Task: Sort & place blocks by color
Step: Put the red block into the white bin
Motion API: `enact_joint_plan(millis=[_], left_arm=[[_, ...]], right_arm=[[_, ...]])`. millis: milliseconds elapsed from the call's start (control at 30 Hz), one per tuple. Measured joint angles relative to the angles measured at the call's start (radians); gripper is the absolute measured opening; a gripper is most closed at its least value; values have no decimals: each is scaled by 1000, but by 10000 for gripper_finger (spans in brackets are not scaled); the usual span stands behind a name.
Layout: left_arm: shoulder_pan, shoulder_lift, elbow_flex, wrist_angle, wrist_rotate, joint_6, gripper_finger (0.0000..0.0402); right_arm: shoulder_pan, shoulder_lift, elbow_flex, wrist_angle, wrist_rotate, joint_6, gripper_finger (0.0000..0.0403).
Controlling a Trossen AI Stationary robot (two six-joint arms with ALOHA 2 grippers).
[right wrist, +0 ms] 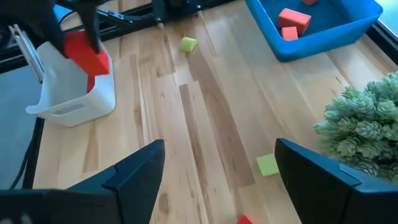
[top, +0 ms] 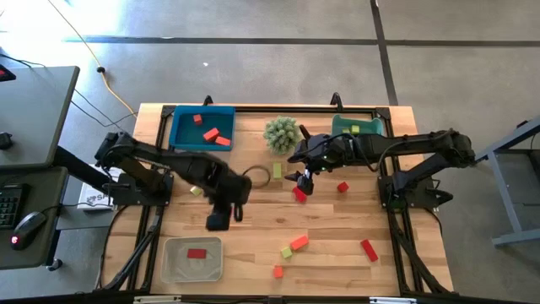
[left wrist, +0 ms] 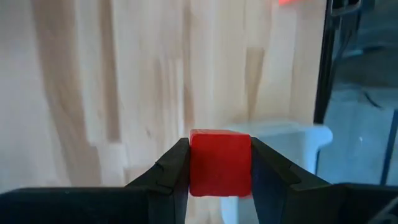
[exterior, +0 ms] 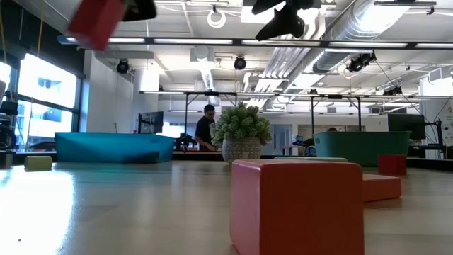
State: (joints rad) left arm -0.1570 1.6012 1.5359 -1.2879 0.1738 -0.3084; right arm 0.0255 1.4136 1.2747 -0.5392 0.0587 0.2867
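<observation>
My left gripper (top: 221,218) hangs over the table's left middle, shut on a red block (left wrist: 219,163). The same block shows in the right wrist view (right wrist: 87,53), close by the white bin (top: 173,266), which holds one red block (top: 197,253). My right gripper (right wrist: 217,168) stands open near the table's centre, well above a red block (top: 299,195), touching nothing. The blue bin (top: 181,139) at the far left holds red blocks. The green bin (top: 342,127) at the far right holds a yellow-green one (top: 354,129). More red, orange and yellow-green blocks lie flat on the wood. My left gripper pinches the red block by two opposite sides (left wrist: 194,163) between its two fingers (left wrist: 171,171). The fingers come from above, pointing steeply down. The block is lifted clear of the table and sits square between them, its lower face free.
A spiky green plant (top: 281,133) in a pot stands at the far middle, with my left arm's cable loop near it. Loose blocks lie at the near right (top: 369,249), near middle (top: 299,242) and left (top: 196,191). A person stands in the room beyond the table (exterior: 207,127).
</observation>
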Motion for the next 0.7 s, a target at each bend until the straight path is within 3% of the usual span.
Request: enact_joint_plan(millis=[367,567,700], left_arm=[[-250,-1,-137,-34,62,-273,104],[-337,-1,-228,65,81,-365,105],[-369,-1,-275,118,81,-424,132]], right_arm=[[-33,0,0,-1,-9,0,293],[-33,0,0,-3,-10,-21,293],[-33,0,0,-3,-10,-26,293]])
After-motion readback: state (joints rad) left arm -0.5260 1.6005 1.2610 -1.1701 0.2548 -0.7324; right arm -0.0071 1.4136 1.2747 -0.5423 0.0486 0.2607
